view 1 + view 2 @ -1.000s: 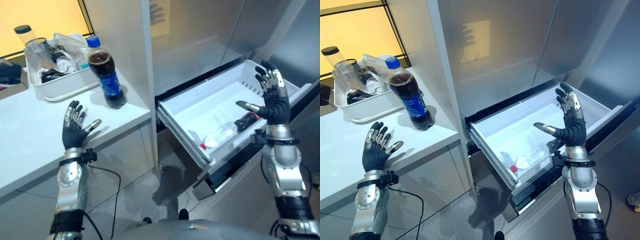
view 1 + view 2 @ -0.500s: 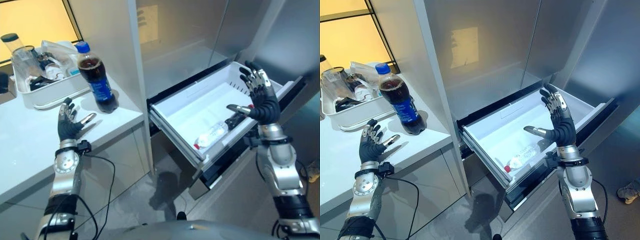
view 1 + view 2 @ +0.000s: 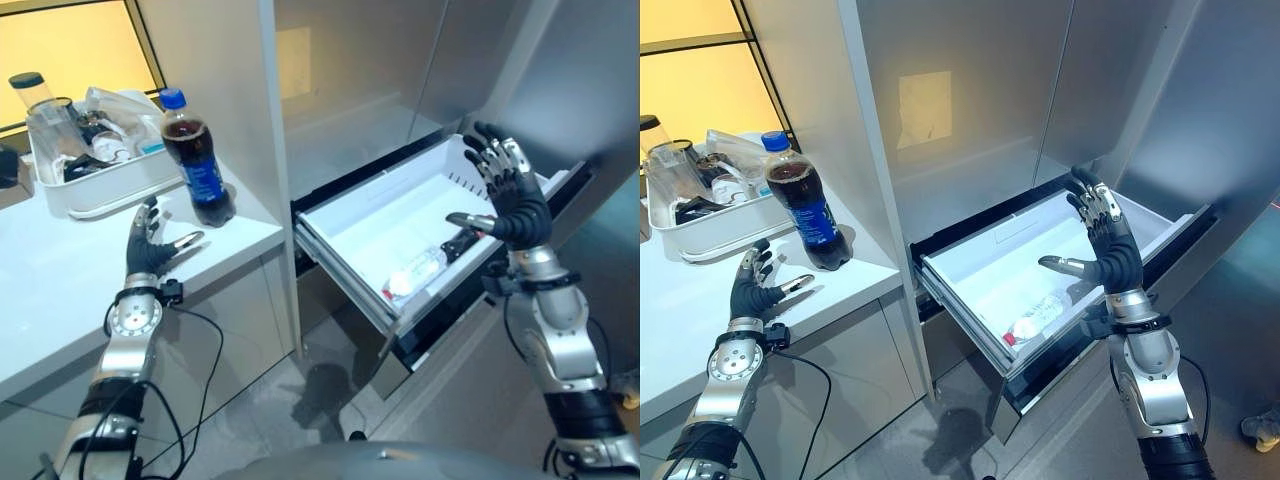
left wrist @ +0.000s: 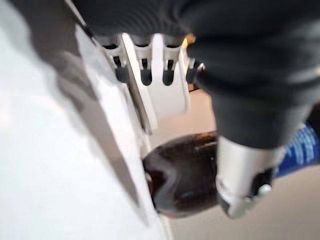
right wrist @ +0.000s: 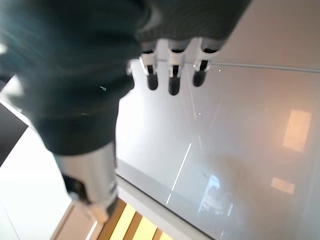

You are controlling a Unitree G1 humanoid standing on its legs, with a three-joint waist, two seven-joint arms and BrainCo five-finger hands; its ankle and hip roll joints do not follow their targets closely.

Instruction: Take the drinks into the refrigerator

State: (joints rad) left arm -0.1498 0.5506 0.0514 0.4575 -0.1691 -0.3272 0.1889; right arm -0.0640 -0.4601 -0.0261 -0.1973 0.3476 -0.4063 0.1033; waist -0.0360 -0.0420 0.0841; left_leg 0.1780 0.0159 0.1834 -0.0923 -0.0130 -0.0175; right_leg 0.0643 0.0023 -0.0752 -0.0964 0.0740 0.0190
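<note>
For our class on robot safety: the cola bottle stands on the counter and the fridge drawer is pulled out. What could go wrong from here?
1. The cola bottle stands upright near the counter edge; the open left hand could knock it over.
2. The open drawer already holds a clear bottle and a dark one; a dropped cola might strike them.
3. The raised right hand might bump the drawer.

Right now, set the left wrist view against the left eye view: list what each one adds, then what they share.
Left wrist view adds: a close look along the left hand, its fingers straight, with the dark base of the cola bottle just past the thumb.
Left eye view adds: the open drawer with a clear bottle and a dark bottle lying inside, the open right hand above it, and the cluttered white tray.
Shared: left hand, cola bottle, white counter.
</note>
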